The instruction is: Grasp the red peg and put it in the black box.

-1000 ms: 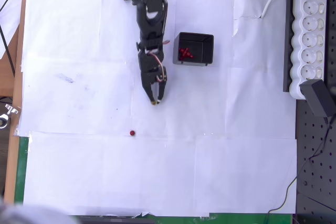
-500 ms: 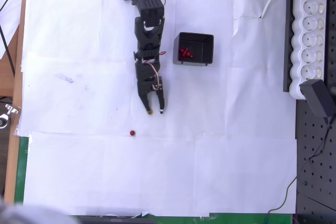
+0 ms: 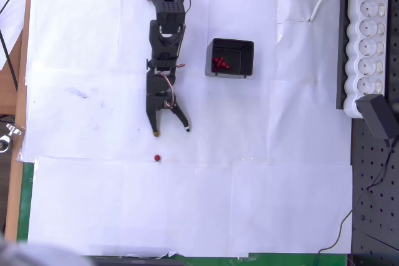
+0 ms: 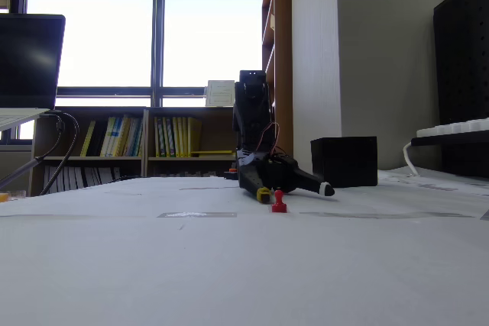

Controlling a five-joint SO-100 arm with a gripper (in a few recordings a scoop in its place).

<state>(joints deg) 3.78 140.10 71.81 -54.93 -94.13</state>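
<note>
Since the earlier frames my tool (image 3: 170, 131) has swung left in the overhead view and spread its fingers. It now sits released, low over the white-papered surface (image 3: 280, 204), just short of the red peg (image 3: 157, 157). The black box (image 3: 230, 58) stands apart at right, red pieces inside.

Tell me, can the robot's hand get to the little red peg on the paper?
Probably yes. The hand is open and points toward the red peg, with bare white paper between them and nothing in the way.
</note>
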